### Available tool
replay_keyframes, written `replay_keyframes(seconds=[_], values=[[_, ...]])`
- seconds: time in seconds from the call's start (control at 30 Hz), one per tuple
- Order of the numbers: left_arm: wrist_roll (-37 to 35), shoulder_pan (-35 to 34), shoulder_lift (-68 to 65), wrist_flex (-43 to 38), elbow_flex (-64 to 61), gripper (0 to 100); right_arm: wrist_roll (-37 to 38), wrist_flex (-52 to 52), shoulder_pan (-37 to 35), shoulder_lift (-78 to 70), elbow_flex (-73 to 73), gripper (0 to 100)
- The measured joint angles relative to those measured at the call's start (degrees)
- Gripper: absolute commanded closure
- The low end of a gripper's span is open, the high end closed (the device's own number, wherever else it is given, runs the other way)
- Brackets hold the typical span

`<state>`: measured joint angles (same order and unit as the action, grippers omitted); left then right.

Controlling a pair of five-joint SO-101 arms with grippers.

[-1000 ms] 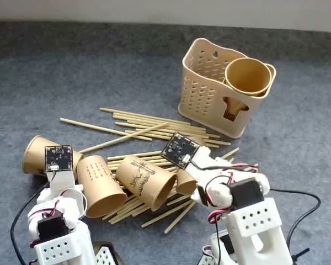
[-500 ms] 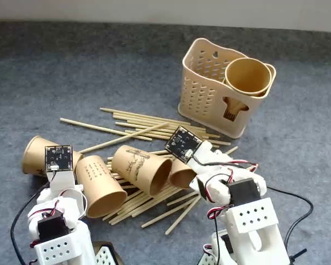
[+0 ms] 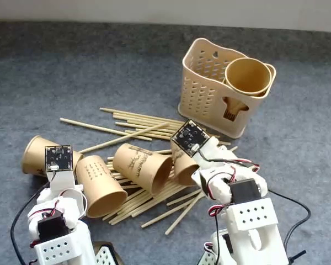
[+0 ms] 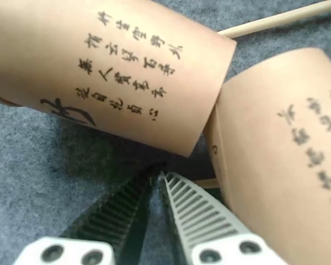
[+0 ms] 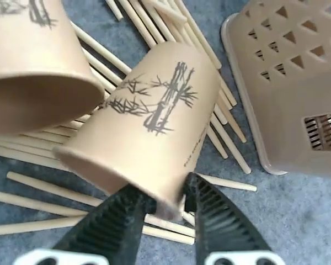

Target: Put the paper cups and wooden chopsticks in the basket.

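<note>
Grey carpet point(image 3: 71, 66) covers the table, and a pale wall point(image 3: 165, 8) runs along its far edge. Toward the far right corner the cream basket point(image 3: 204, 83) stands upright, with one paper cup point(image 3: 248, 76) upright in its right compartment.

Four more cups lie on their sides nearer the near edge. The leftmost cup point(image 3: 33, 155) is close to the left edge, and the second cup point(image 3: 99, 185) is just beside it with its mouth toward the near edge. The middle cup point(image 3: 140, 165) lies over the sticks, and the bamboo cup point(image 5: 149, 127) is just beside that one.

The wooden chopsticks point(image 3: 149, 128) lie in a loose heap across the middle, from under the cups to the foot of the basket.

The right gripper point(image 5: 164, 190) is closing its jaws on the bamboo cup's rim. The left gripper point(image 4: 157, 178) sits low over the carpet by the bases of the leftmost and second cups. Its jaws are drawn together and hold nothing.
</note>
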<state>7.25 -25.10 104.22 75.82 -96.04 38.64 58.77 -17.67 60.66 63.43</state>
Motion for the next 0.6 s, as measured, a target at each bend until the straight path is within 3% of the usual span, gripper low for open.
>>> replay_keyframes(seconds=[0.6], values=[[0.0,0.0,0.0,0.0,0.0,99,-13.89,0.97,0.0,0.0,-6.42,99.2]])
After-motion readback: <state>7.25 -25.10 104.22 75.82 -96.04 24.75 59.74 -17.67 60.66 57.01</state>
